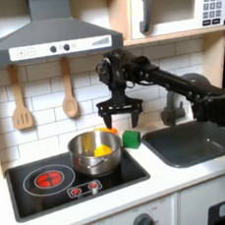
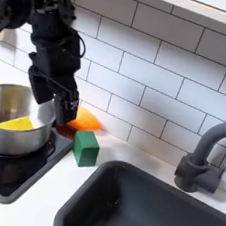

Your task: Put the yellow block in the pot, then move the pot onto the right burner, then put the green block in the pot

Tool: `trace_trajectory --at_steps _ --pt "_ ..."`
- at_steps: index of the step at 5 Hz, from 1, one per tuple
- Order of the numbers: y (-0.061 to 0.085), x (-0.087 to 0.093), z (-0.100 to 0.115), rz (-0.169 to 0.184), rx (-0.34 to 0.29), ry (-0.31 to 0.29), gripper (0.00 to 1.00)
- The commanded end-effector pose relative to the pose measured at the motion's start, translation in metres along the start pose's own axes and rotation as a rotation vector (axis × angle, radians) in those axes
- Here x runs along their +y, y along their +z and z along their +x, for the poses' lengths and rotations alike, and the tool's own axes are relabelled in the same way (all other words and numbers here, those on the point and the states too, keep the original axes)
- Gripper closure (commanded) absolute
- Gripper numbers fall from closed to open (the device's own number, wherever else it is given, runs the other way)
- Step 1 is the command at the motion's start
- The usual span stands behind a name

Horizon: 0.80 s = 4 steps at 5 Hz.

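- One yellow block (image 2: 15,123) lies inside the pot (image 2: 10,144), against the wall nearer the second exterior view's camera; in the first exterior view it shows as a bright patch (image 1: 102,149) at the pot's right side.
- The pot (image 1: 94,153) is shiny steel with straight sides and stands on the burner at the first exterior view's right, on the black cooktop (image 1: 55,195).
- The green block (image 1: 131,139) sits on the counter just beside the cooktop's right edge in the first exterior view, apart from the pot; in the second exterior view it stands upright (image 2: 85,147) between the stove and the sink.
- An orange rounded piece (image 2: 82,119) lies behind the green block, against the tiled wall.
- The gripper (image 1: 119,121) hangs above the gap between pot and green block, its fingers spread apart and holding nothing; in the second exterior view it hovers (image 2: 53,112) over the pot's far rim.
- The red burner ring (image 1: 49,177) glows on the cooktop at the first exterior view's left, bare.
- The dark sink (image 1: 192,143) lies at the first exterior view's right, with a grey tap (image 2: 202,157) curving at its back.
- The white countertop (image 1: 162,185) runs under stove and sink.
- White brick tiles (image 2: 162,61) cover the back wall.
- Two wooden utensils (image 1: 21,99) hang on that wall under a grey hood (image 1: 48,35).
- A microwave (image 1: 176,5) sits in the upper right of the first exterior view.
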<state>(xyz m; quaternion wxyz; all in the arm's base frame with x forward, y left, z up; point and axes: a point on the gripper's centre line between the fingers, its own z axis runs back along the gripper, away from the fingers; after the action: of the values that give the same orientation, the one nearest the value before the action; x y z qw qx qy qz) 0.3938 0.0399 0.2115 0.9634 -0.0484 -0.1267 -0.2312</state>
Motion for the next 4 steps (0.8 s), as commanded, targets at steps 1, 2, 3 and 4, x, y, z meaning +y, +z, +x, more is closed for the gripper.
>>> trace_trajectory --at_steps 1,2,3,4 --pt "-0.015 -0.013 0.022 0.001 0.000 0.036 0.00" --pt "-0.020 -0.023 0.025 0.057 0.003 0.182 0.00" --pt "-0.028 -0.025 0.027 0.115 0.028 0.254 0.00" --pt "-0.035 -0.028 0.027 0.166 0.024 0.345 0.00"
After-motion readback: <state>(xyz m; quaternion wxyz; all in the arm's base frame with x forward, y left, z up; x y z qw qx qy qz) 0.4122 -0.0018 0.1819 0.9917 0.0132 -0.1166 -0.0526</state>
